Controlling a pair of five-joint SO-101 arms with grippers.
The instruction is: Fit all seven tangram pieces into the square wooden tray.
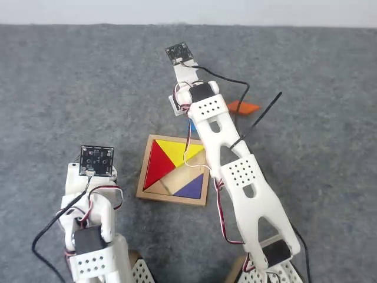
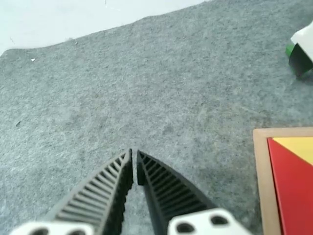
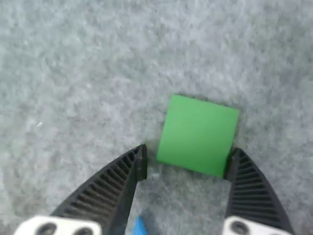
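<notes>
**Three pieces home, green square lined up**

The right gripper (image 3: 188, 159) was spread wide. Its two fingers stood either side of the near edge of the green square (image 3: 198, 134), which lay flat on the grey carpet (image 3: 73, 58): bracketed, but not pinched. A sliver of a blue piece (image 3: 139, 226) poked out just under the wrist. In the high view the right arm (image 1: 235, 171) ran from the lower right up to the upper centre of the frame, crossing the right side of the tray (image 1: 143, 171). By that line the square sat on the carpet above the tray, outside it.

The left gripper (image 2: 134, 156) was pressed all but together and held nothing. It hung over the carpet at the lower left of the high view, beside the tray.

Now the score. The tray, at the centre of the high view, held a yellow triangle (image 1: 177, 150) at its top, a red triangle (image 1: 158, 168) at its left and a purple triangle (image 1: 191, 187) at its lower right. Bare wood (image 1: 174, 181) showed between them. Out on the carpet were the green square, the blue piece just above the tray, and an orange piece (image 1: 242, 107) to the upper right of centre.

By my count three were seated and at least three were left. The arm hid part of the tray, so I could not place the seventh. Under halfway, I'd judge.
</notes>
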